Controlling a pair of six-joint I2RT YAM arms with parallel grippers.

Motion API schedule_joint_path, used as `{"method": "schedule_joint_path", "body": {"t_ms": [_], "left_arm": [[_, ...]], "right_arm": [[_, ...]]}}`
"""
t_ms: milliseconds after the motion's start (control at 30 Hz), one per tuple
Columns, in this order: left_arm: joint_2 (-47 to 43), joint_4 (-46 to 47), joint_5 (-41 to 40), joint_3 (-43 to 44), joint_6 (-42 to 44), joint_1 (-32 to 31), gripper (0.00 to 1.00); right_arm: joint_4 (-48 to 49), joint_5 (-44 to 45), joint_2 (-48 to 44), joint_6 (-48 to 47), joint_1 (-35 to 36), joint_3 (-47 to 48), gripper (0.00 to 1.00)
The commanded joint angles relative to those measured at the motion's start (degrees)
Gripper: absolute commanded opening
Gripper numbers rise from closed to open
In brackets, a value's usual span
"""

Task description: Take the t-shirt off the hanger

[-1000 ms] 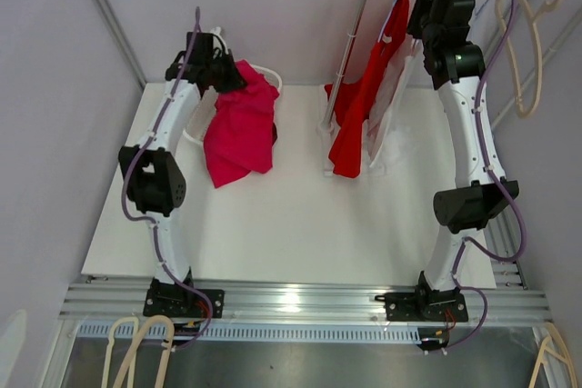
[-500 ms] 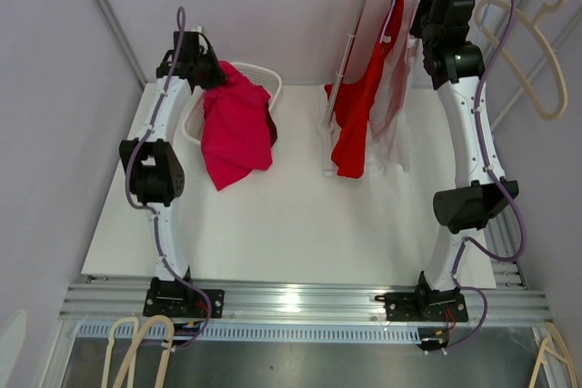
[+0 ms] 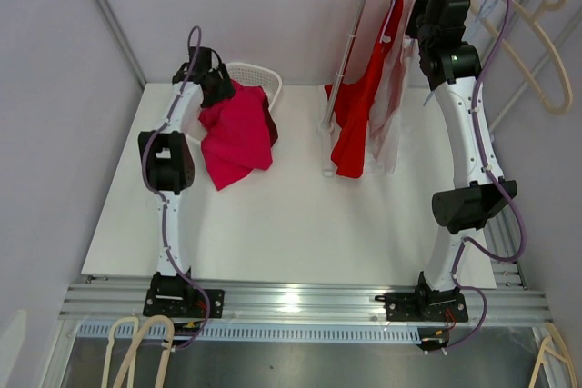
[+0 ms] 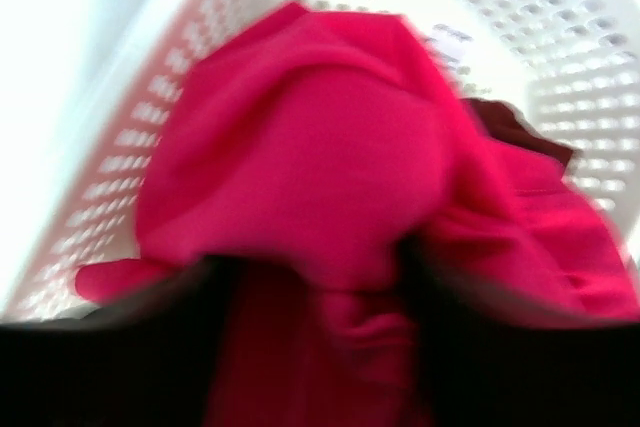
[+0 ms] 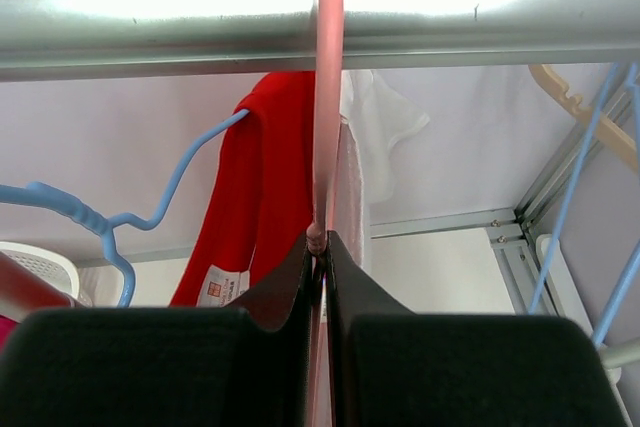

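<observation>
A magenta t-shirt [image 3: 238,134] lies draped over the rim of a white basket [image 3: 259,74] and down onto the table. My left gripper [image 3: 211,82] hovers right over it, open. In the left wrist view the blurred dark fingers [image 4: 150,347] stand wide apart with magenta cloth [image 4: 300,147] bunched between and beyond them. My right gripper [image 5: 322,247] is up at the rail [image 5: 300,17], shut on the thin pink hanger [image 5: 327,97] that hooks over it. A white t-shirt [image 3: 397,106] hangs below that hanger. Beside it, a red t-shirt [image 3: 359,106] hangs on a blue hanger [image 5: 180,177].
A cream hanger [image 3: 536,24] hangs on the rail to the right of my right arm, and another blue hanger [image 5: 590,167] shows at the right. The rack's upright post [image 3: 350,43] stands beside the red shirt. More cream hangers [image 3: 136,352] lie below the table's near edge.
My left gripper has opened and let go of the magenta t-shirt, which now rests on the basket. The right gripper has shut on the pink hanger. The cream hanger has swung right.
</observation>
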Motion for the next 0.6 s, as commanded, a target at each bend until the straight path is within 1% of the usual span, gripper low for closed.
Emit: {"method": "schedule_joint_path", "body": {"t_ms": [0, 33, 67, 100, 133, 167, 233, 267, 333, 367, 467, 567], "left_arm": [[-5.4, -1.9, -6.2, 0.6, 1.4, -1.3, 0.78], [-8.4, -1.5, -7.9, -0.1, 2.3, -1.9, 0.99], [-10.4, -1.0, -9.2, -3.7, 2.9, -2.5, 1.0], [-12.4, -0.2, -12.0, -5.2, 3.3, -3.7, 0.99], [-16.8, 1.4, -13.3, -6.5, 3.4, -4.3, 1.0], [-19.2, 2.8, -13.9, -12.0, 3.6, -4.7, 0.99], [-24.1, 6.9, -15.9, -15.7, 3.7, -6.1, 0.99], [-28.9, 8.3, -16.4, -20.8, 3.9, -6.5, 1.0], [-33.4, 12.1, -16.8, -23.4, 4.9, -7.2, 1.0], [-37.3, 13.0, -16.0, -25.6, 5.6, -7.2, 1.0], [-43.1, 13.7, -14.9, -25.5, 7.7, -7.5, 0.99], [-46.9, 14.0, -13.3, -26.1, 8.9, -8.4, 1.0]], "right_arm": [[2.6, 0.1, -3.0, -0.9, 0.5, 2.4, 0.0], [2.6, 0.0, -3.1, -1.0, 0.6, 2.4, 0.0], [2.8, -0.2, -3.3, -1.0, 0.6, 2.4, 0.0], [2.9, -0.3, -3.4, -0.9, 0.6, 2.4, 0.0], [3.0, -0.4, -3.6, -0.9, 0.6, 2.4, 0.0], [3.0, -0.4, -3.8, -0.9, 0.6, 2.4, 0.0], [3.0, -0.4, -4.0, -1.0, 0.6, 2.4, 0.0], [3.1, -0.4, -4.5, -1.0, 0.6, 2.4, 0.0], [3.3, -0.4, -5.0, -1.5, 0.6, 2.3, 0.0], [3.4, -0.3, -5.2, -2.6, 0.6, 2.2, 0.0], [4.1, -0.7, -6.6, -2.9, 0.6, 2.2, 0.0], [4.3, -0.9, -7.8, -2.9, 0.6, 2.2, 0.0]]}}
